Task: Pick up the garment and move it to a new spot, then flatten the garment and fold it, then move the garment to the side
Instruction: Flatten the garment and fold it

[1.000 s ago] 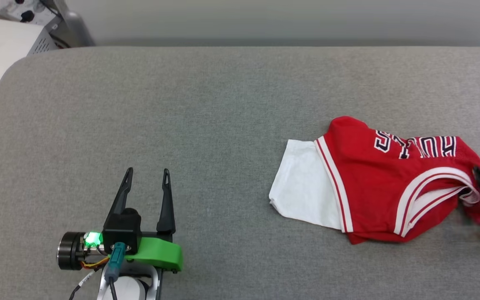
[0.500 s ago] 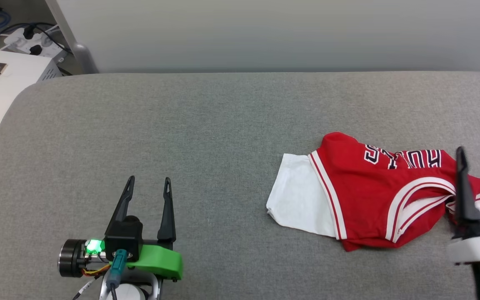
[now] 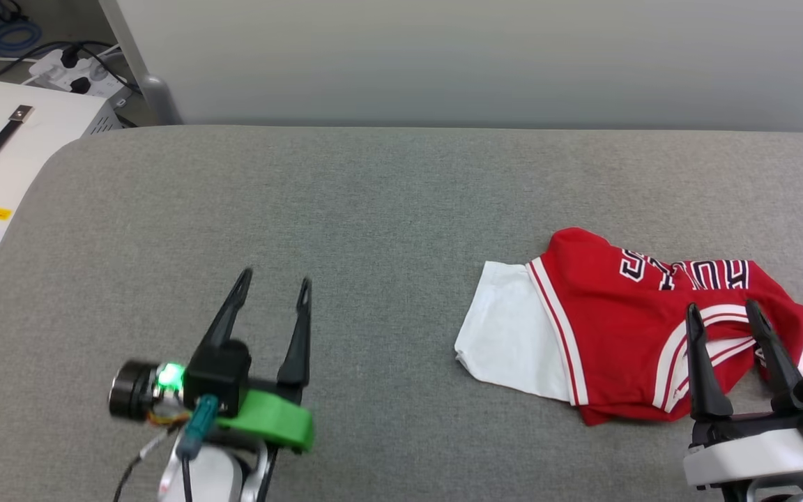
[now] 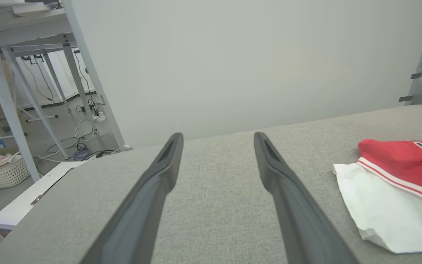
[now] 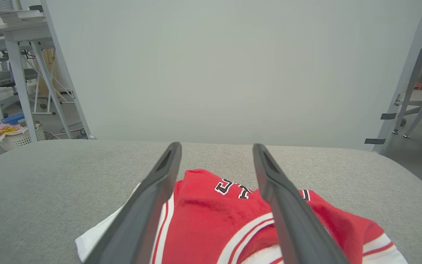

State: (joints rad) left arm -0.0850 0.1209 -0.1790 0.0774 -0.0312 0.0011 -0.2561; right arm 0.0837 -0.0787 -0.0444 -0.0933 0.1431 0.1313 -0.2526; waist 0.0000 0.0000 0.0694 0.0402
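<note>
My right gripper (image 3: 721, 307), jaws wide, had swung in over the crumpled red jersey garment (image 3: 610, 328), lettered upside-down "BULLS".

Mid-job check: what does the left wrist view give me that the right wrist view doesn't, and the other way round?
Left wrist view: the left gripper, jaws open over bare grey padded table, the red jersey shirt off to its right with a white sleeve lying nearest; a white case past the table's corner. Right wrist view: the right gripper, jaws open, the jersey's black lettering and striped neckline trim showing between them. Both: table, jersey, pale backdrop panel, white basket on the floor.
</note>
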